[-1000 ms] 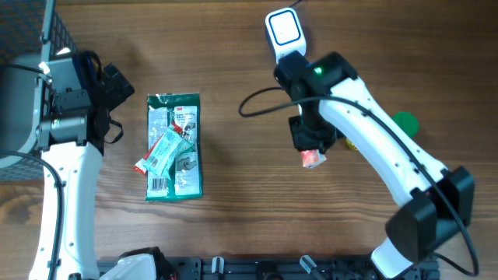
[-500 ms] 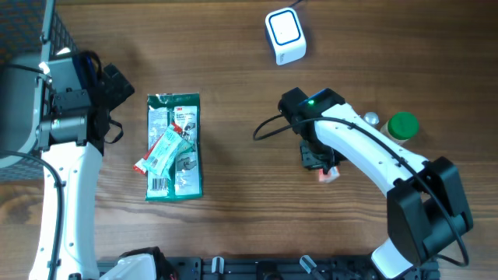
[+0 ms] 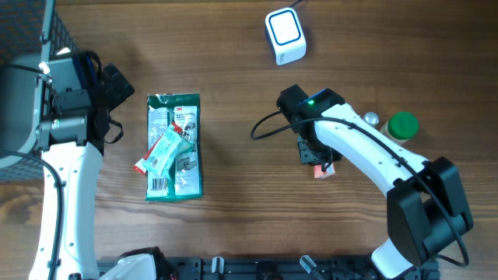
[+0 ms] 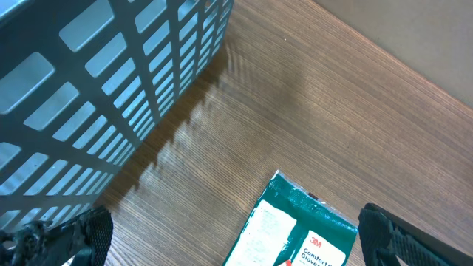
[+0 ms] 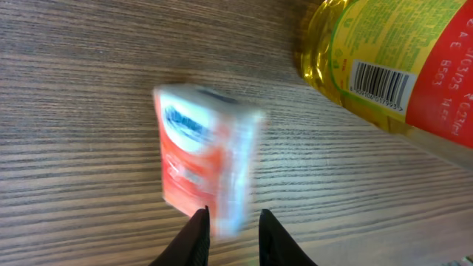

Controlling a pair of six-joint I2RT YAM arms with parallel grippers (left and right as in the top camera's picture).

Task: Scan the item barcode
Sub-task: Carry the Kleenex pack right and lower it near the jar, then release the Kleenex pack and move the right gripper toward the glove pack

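From overhead, my right hand sits low over the surface with the small orange-and-white packet peeking out just beyond its tip, on the side toward me. The scanner is what matters: it lies well apart from that hand, straight ahead toward the far edge and a little to my left, with its pale window facing up. I cannot judge whether the packet is held here, but my right hand is plainly the nearer one. My left hand is far across the surface beside the green pouch, and a bottle with a green cap lies just off my right arm. In the left wrist view, that hand's fingers stand wide at the bottom corners and hold nothing. Only the top of the pouch and the basket are in front of it. In the right wrist view, the packet shows against the wood with its long axis running away from my fingertips and leaning slightly. Its near end sits in the narrow gap between them. The packet is blurred while the wood grain is sharp, so I cannot tell whether the fingers pinch it or merely flank it. I see no barcode on the face shown. The bottle's label is near the packet, up at the far right.
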